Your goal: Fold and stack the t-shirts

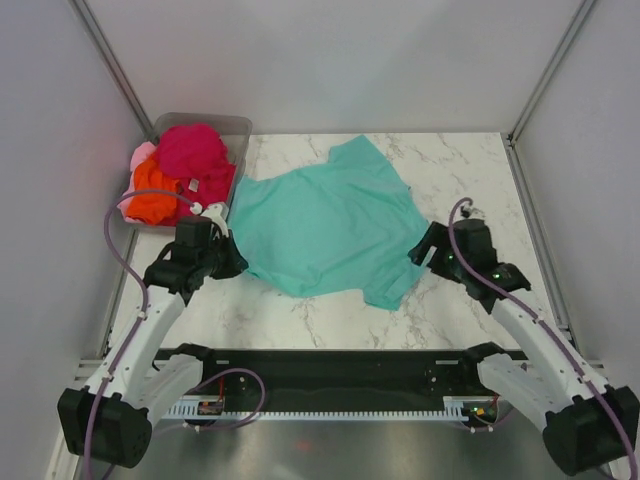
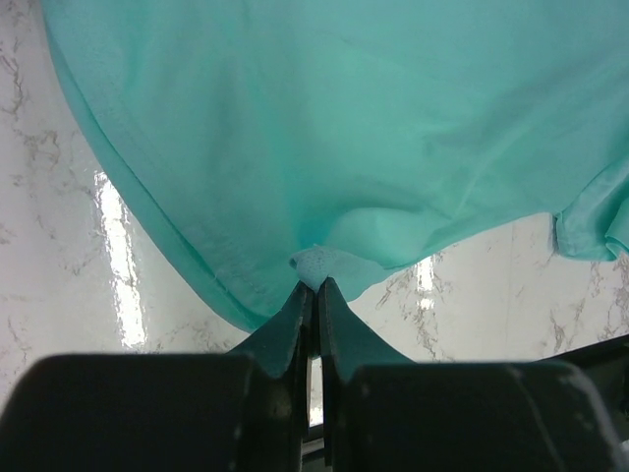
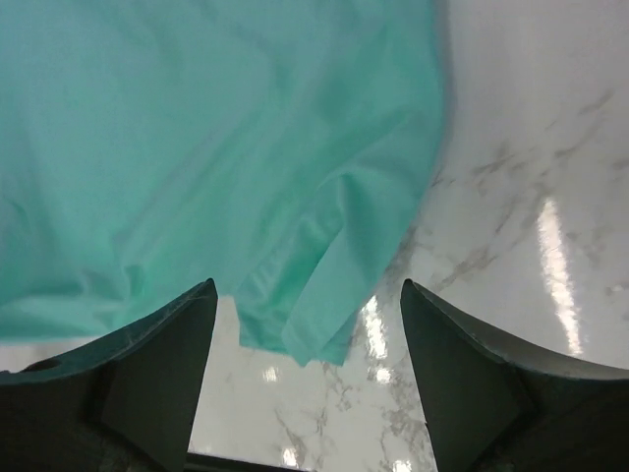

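Between the clenched fingers of the left gripper (image 2: 314,287), an edge fold of the teal t-shirt (image 2: 344,128) is pinched; the shirt spreads ahead on the counter (image 2: 59,197). Right gripper (image 3: 307,285) released, a shirt corner just ahead. Risk: a one-sided pull would skew or bunch the cloth, and the thin pinch may slip.

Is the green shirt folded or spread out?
Spread out. The teal shirt lies open across the marble table, both sleeves showing, no fold in it.
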